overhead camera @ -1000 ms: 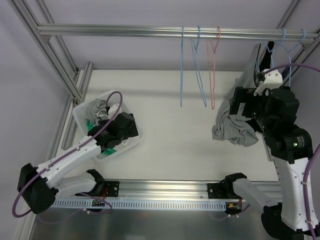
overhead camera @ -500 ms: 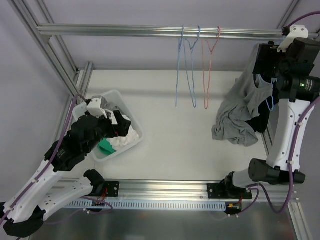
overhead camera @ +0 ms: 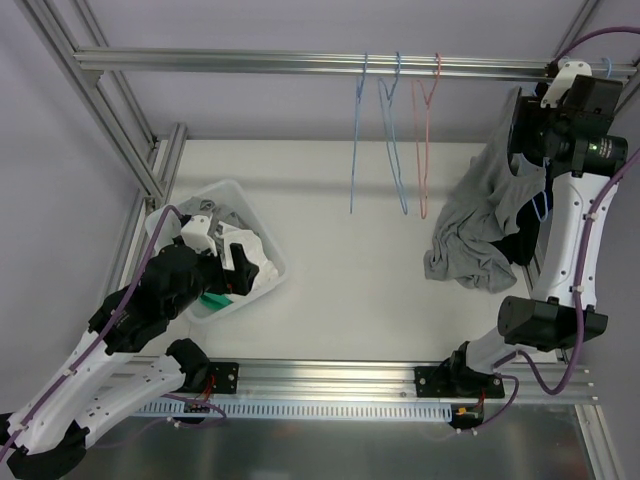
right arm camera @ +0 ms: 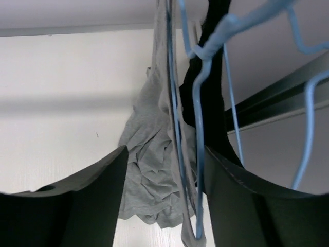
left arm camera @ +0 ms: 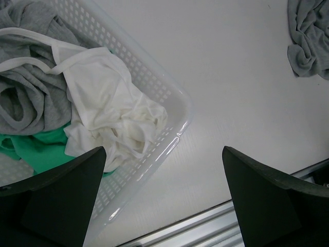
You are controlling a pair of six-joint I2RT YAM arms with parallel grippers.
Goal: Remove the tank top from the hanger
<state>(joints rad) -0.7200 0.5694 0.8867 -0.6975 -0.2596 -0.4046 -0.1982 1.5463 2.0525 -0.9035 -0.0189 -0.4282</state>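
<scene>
Right claw (right arm camera: 165, 150) spread; grey tank top (right arm camera: 146, 139) hangs on blue hanger (right arm camera: 199, 103) ahead.

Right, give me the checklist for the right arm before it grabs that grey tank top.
1. Right gripper open: ok, jaws spread.
2. Grey tank top within its grasp: cannot tell; it shows in the gap, depth unclear.
3. Blue hanger hooked on the rail: cannot tell, hook out of view.
4. Black garment clear of the grasp: not ok, it hangs against the hanger.
5. Left gripper out of the way: ok, open above the laundry basket.
</scene>
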